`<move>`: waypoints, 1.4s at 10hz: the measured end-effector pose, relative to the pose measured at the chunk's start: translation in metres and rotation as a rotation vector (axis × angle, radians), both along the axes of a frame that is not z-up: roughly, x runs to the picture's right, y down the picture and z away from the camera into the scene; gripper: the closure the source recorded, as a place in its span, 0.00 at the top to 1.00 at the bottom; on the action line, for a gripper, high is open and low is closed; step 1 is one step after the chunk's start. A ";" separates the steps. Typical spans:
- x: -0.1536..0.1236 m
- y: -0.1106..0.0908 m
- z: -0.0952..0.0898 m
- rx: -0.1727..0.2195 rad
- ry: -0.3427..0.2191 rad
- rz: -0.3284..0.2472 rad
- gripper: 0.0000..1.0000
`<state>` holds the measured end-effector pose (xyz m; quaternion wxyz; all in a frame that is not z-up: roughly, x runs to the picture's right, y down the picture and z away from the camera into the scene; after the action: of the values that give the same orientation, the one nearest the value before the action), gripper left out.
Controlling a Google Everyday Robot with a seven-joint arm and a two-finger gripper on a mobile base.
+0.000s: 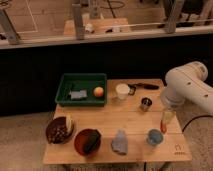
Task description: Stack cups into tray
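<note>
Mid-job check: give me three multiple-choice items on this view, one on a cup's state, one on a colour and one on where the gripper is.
1. The white cup is: A) upright on the table, right of the tray; B) lying inside the tray; C) nested in the steel cup.
2. The cup nearest the table's front edge is: A) white; B) steel; C) light blue.
3. The gripper is: A) over the tray; B) near the table's right edge, right of the steel cup; C) off the table's left side.
Answers: 1 A, it stands alone on the wood. 2 C, the light blue cup sits front right. 3 B, it hangs there above the tabletop.
</note>
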<state>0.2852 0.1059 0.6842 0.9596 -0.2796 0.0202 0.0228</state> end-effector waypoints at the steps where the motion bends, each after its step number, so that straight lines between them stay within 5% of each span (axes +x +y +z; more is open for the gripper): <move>1: 0.000 0.000 0.000 0.000 0.000 0.000 0.80; 10: 0.000 0.002 0.000 0.001 0.000 0.003 0.80; 14: 0.006 0.047 0.009 -0.019 0.007 0.050 0.80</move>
<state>0.2913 0.1524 0.6928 0.9560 -0.2889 0.0170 0.0478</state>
